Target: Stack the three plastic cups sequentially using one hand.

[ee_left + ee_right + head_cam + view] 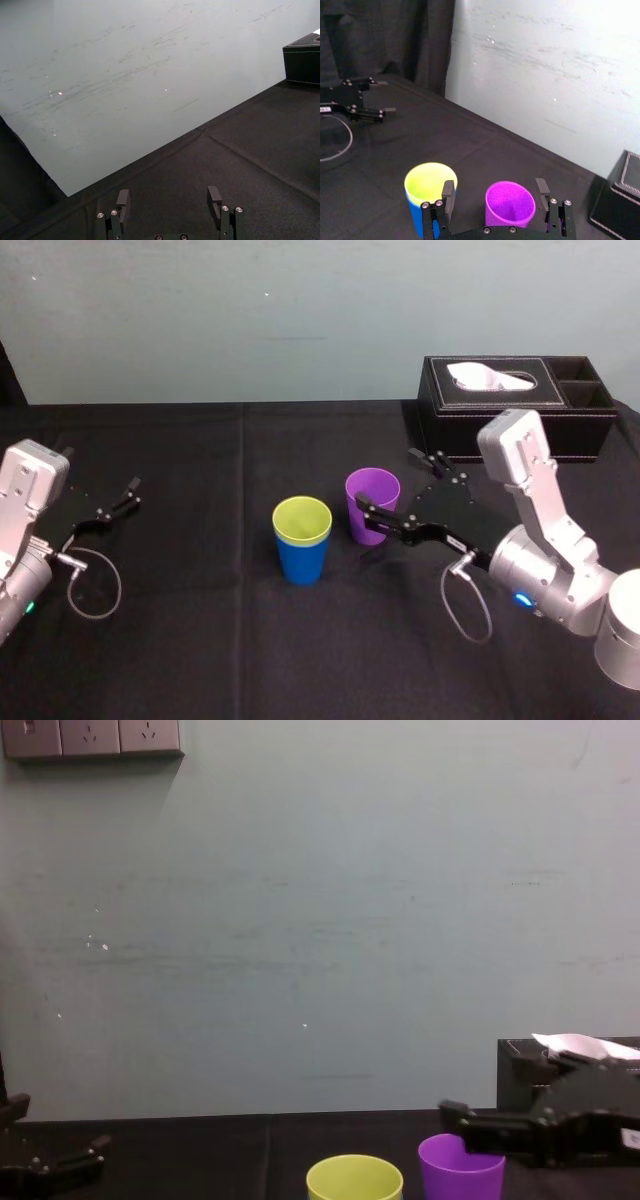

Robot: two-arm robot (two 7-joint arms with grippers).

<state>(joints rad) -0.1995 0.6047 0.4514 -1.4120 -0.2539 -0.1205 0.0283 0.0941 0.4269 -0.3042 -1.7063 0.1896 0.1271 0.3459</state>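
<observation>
Two cups are nested in the head view: the yellow-green cup (302,520) sits inside the blue cup (302,562) near the middle of the tabletop (200,640). The purple cup (372,485) stands just beside them toward the right edge, with the right gripper (388,480) spread wide above and beside it. The left gripper (133,492) lies near the left edge, and a tissue box (520,425) is at the far right corner. In the left wrist view, the left gripper's fingers (123,200) are wide apart over bare cloth. In the right wrist view, the purple cup (510,202) appears upright between the right gripper's fingers (448,192); contact cannot be told. In the chest view, one right finger reaches past the purple cup's rim (460,1155).
</observation>
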